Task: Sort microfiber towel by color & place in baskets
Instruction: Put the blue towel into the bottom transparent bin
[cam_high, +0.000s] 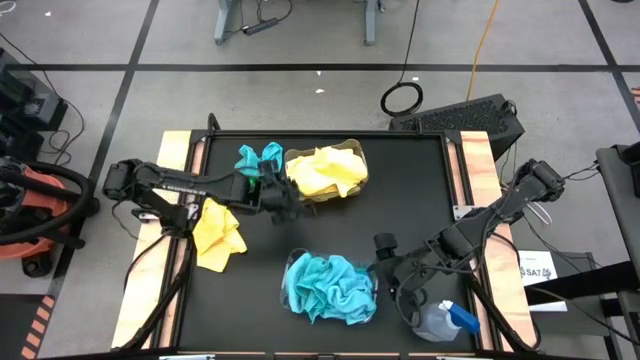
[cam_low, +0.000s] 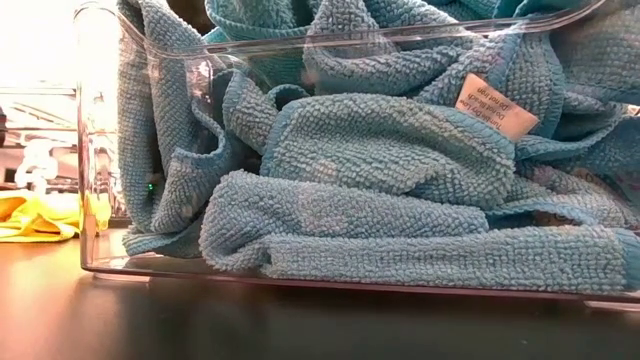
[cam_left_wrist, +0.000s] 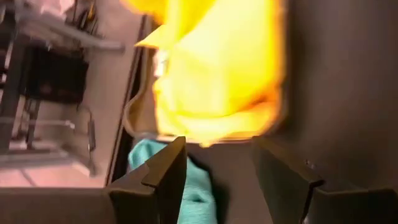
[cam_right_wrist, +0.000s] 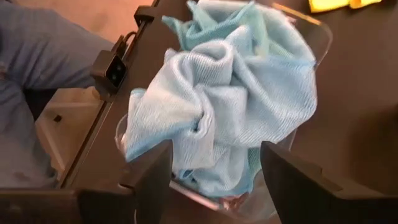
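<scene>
Your right claw (cam_high: 383, 272) stands apart, empty, just beside the blue-filled basket (cam_high: 372, 296). Your left claw (cam_high: 288, 200) is apart too, at the yellow-filled basket (cam_high: 357, 150); blue towel (cam_high: 258, 158) and yellow towel (cam_high: 216, 232) lie near it on the worktop (cam_high: 400, 190).

A black table (cam_high: 330, 240) with pale wood strips along both sides. Turquoise blue towels (cam_high: 330, 287) fill one clear basket (cam_low: 100, 150); a small peach-coloured label (cam_low: 497, 106) shows on one of them. Bright yellow towels (cam_high: 325, 172) fill the other clear basket (cam_high: 352, 190). One loose yellow towel (cam_high: 218, 232) and one loose turquoise towel (cam_high: 258, 158) lie on the table. A clear spray bottle (cam_high: 440, 322) has a blue trigger. Both arms are dark. The floor is grey with black lines.
</scene>
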